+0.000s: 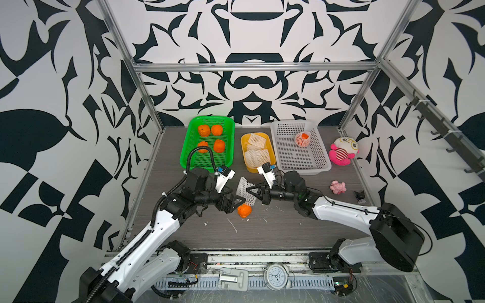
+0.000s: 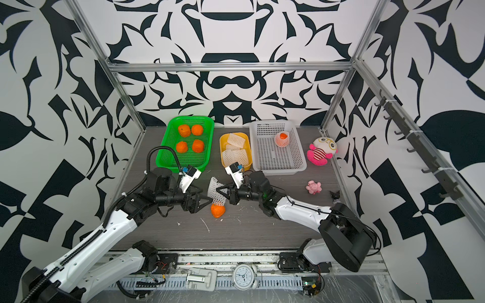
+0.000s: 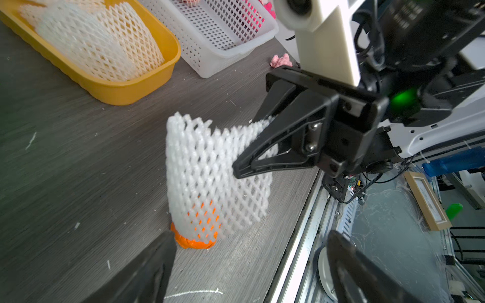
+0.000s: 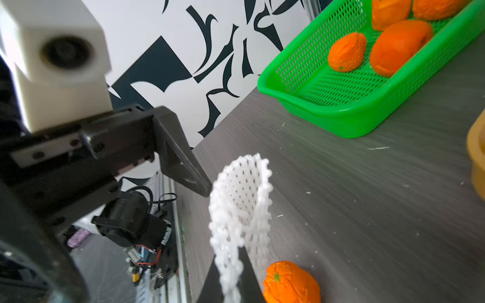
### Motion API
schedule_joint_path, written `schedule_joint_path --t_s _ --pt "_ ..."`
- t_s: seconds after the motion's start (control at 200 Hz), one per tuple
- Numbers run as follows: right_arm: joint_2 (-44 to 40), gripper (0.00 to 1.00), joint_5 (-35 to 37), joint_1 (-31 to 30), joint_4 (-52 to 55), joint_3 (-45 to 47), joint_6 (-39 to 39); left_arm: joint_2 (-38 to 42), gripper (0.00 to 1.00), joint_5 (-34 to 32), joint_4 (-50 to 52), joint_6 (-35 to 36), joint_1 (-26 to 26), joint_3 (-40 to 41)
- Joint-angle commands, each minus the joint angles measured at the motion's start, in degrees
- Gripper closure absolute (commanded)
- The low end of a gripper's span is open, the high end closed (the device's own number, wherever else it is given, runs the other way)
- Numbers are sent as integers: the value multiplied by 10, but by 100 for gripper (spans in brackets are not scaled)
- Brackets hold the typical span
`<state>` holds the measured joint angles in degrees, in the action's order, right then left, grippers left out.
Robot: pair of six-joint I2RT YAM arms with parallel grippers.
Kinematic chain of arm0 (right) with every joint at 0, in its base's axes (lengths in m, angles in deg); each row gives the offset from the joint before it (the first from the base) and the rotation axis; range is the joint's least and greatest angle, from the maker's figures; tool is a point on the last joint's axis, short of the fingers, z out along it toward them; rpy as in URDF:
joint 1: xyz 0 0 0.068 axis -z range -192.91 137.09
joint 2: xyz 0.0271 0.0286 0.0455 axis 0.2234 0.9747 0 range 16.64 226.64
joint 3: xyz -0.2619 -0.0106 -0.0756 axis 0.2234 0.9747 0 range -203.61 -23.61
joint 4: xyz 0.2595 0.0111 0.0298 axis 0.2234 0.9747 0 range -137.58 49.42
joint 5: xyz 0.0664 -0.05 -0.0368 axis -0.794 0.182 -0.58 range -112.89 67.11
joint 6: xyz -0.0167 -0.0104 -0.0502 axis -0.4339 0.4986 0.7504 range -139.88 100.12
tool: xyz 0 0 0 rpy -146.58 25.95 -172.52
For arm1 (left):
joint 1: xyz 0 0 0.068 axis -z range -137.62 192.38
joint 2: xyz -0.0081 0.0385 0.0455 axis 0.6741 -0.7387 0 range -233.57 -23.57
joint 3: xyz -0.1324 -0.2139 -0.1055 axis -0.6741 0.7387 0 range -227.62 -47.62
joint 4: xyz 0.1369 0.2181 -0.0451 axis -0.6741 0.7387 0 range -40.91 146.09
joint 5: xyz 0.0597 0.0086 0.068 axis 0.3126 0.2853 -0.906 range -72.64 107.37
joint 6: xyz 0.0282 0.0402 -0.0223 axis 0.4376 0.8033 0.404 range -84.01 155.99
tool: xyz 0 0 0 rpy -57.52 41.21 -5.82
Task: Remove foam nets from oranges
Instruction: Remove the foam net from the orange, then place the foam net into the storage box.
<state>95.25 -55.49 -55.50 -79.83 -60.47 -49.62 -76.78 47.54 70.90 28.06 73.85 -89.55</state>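
If tugged sharply while snagged on the lumpy round orange (image 1: 244, 210) on the grey tabletop (image 1: 275, 228) near the green plastic mesh basket (image 1: 223, 158), could tear the white foam net (image 1: 241, 185) clamped in the right pincer (image 1: 248, 190), or roll fruit past the wide-apart left pincer (image 1: 237, 206). Counted: six oranges (image 1: 216, 129), four in that basket; nets (image 1: 257, 154), five or six.

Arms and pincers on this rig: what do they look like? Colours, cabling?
Both white-shelled with black joints: left arm, right arm. The left pincer and right pincer are black triangular open frames, a white camera block on each. Black corrugated conduit loops off the left arm; thin black cable along the right.
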Motion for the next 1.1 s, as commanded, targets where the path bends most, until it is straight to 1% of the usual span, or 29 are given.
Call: schedule_joint_path --t_s 0.0,0.295,0.38,0.45,0.565,0.59,0.645,0.775,0.935,1.02,1.095 --pt "-7 90 -40 15 25 -31 -78 -19 9 2 -20 -4 13 -4" --pt "1 88 -45 22 34 -54 -100 -79 9 -21 -51 1 60 -19" --pt "8 88 -53 22 41 -66 -104 -98 9 -31 -51 7 62 -28" --pt "14 88 -58 22 45 -74 -107 -107 10 -26 -53 10 64 -36" --pt "22 88 -59 22 51 -82 -108 -121 14 -30 -55 9 67 -42" --pt "23 88 -59 22 51 -83 -109 -123 20 -30 -55 7 68 -43" --pt "26 88 -58 22 53 -85 -110 -126 25 -29 -56 5 69 -44" --pt "29 88 -49 22 56 -85 -115 -133 44 -24 -56 -6 71 -49" --pt "34 87 -46 21 70 -95 -118 -144 61 -10 -56 -31 71 -53" --pt "36 85 -44 21 84 -102 -111 -148 67 -9 -51 -40 72 -54" --pt "34 82 -41 21 104 -108 -102 -147 71 -16 -42 -53 72 -57"
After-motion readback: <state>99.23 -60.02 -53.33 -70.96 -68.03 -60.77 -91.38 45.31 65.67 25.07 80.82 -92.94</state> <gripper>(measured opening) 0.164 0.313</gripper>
